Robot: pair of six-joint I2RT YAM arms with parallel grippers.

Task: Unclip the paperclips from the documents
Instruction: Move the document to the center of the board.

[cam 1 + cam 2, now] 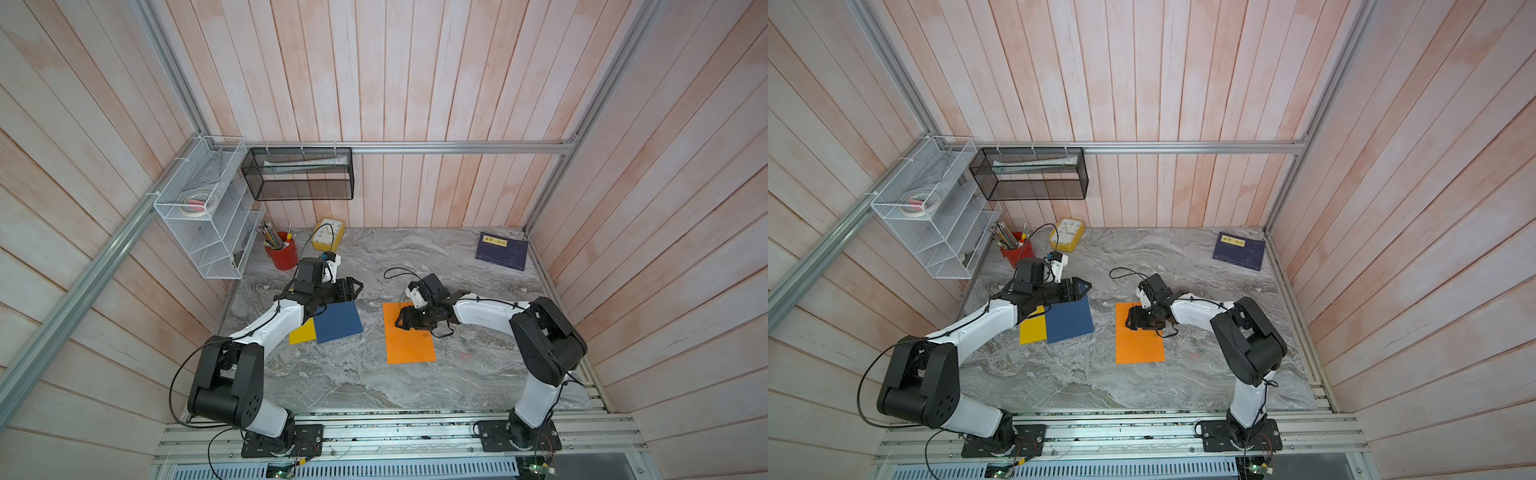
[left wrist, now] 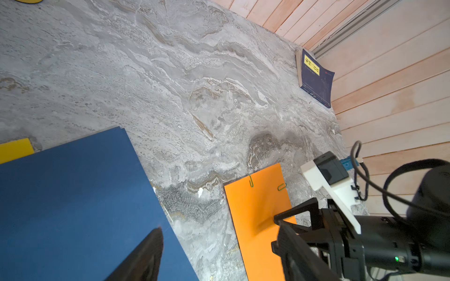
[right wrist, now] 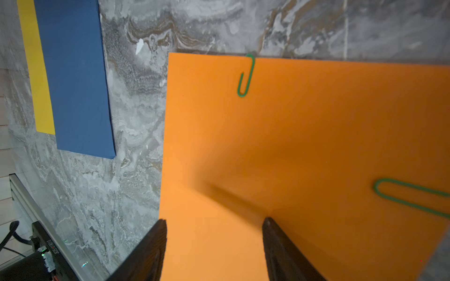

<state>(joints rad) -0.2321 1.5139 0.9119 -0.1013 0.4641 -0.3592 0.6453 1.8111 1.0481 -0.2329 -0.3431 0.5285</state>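
The right hand point(image 3: 214, 220) hangs low over the orange sheet point(image 3: 304, 136), its fingers spread with nothing between them. Ahead of it, a green paperclip point(image 3: 246, 75) straddles that sheet's far edge. A second green paperclip point(image 3: 411, 194) grips the sheet's side edge towards the right arm. Both look like light, thin, springy wire, probably slick, so the rounded loop at the edge seems the best place to pinch, pulling straight off the sheet. The sheet itself looks thin and floppy, and would likely slide on the tabletop point(image 1: 353, 382) unless pinned. Loose paperclips point(image 1: 463, 344) lie just beside the orange sheet. The left hand point(image 1: 355, 288), also spread and empty, hovers well apart from the orange sheet, over the blue sheet point(image 1: 338, 322), which overlaps the yellow sheet point(image 1: 302, 332).
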